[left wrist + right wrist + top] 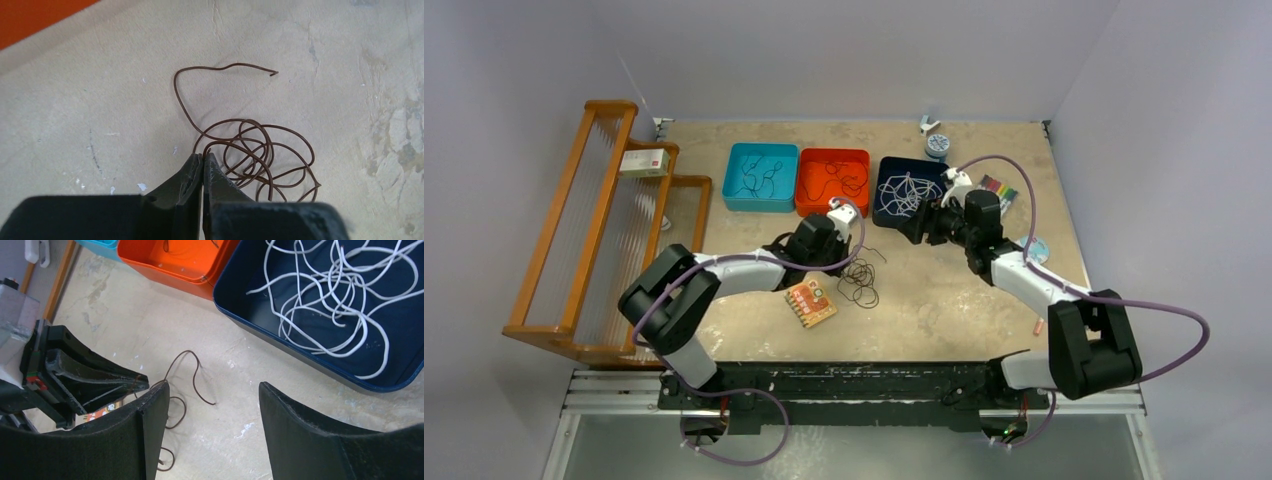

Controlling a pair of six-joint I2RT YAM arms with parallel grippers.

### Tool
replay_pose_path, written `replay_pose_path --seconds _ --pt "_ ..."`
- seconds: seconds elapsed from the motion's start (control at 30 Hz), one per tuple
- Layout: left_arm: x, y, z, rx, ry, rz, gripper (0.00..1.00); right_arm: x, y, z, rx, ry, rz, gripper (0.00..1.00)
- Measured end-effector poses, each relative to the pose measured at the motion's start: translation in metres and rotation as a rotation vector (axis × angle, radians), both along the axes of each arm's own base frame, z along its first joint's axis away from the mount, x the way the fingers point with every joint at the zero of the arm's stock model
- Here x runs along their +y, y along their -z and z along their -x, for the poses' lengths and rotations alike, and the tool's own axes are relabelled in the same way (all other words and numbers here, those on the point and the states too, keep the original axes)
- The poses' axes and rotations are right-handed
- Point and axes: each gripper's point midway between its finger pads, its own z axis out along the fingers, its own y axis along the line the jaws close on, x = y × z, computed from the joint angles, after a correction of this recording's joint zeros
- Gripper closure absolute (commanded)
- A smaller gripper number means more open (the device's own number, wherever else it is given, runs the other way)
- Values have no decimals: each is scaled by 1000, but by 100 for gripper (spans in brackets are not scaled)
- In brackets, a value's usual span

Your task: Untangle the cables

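A thin dark brown cable (272,131) lies in a loose tangle on the table; it also shows in the top view (859,282) and the right wrist view (194,371). My left gripper (203,154) is shut, pinching one end of this cable at its tips, low over the table (849,262). My right gripper (212,390) is open and empty, above the table just in front of the navy tray (280,340), facing the left gripper's fingers (100,377). White cables (330,290) lie tangled in the navy tray (886,205).
A teal tray (736,195) and an orange tray (809,205) each hold a dark cable. A wooden rack (574,230) stands at the left. An orange spiral notebook lies beside the tangle. A tape roll (937,145) and markers (999,188) sit at the back right.
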Motion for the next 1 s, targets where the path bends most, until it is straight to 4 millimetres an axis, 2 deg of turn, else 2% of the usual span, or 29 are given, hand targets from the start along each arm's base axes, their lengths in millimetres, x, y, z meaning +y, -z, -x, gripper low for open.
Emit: replay_pose_path --seconds 0.07,0.17,0.3,0.4,0.5,0.63,0.8,1.0 --pt "2 -7 -2 -15 -14 0 100 1 -5 -1 -34 -13 -4 29" --pt "5 -34 -5 -58 -36 18 100 1 -17 3 -114 -25 -11 27" --pt "2 -94 -18 -159 -72 92 100 5 -40 4 -256 -39 -21 27" --pt "1 -136 -25 -229 -94 141 100 21 -57 2 -362 -73 -16 27" --pt "3 -163 -30 -265 -115 157 100 49 -74 9 -477 -140 -15 28" --pt "10 -176 -32 -275 -137 131 100 69 -90 26 -653 -210 -48 28" --pt "18 -178 -29 -265 -140 80 100 65 -80 43 -798 -240 -53 30" --pt "21 -185 -26 -264 -129 58 100 81 -77 53 -932 -346 -13 30"
